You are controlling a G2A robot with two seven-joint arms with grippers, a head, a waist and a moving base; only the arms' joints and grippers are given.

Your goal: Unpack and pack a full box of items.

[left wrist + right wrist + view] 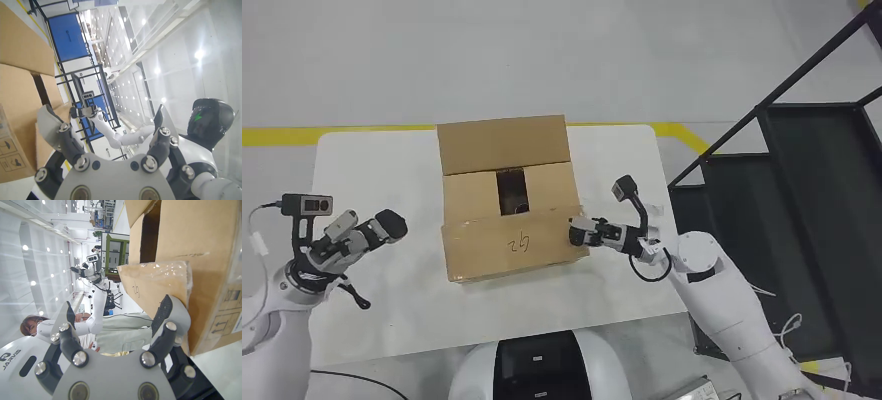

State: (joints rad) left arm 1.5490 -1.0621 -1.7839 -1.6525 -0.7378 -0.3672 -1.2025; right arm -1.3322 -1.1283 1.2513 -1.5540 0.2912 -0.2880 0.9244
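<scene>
Opening the box (504, 170) on the table (372, 170), we hold our right gripper (576, 233), fingers apart, at its near flap (512, 243). The left gripper (390, 226), also spread, hangs aside. Next, probably, we swing that flap outward.

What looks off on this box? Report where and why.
The cardboard box is half open: its near flap juts outward, with crumpled clear tape ragged at its end by the right gripper. A dark gap shows between the inner flaps.
</scene>
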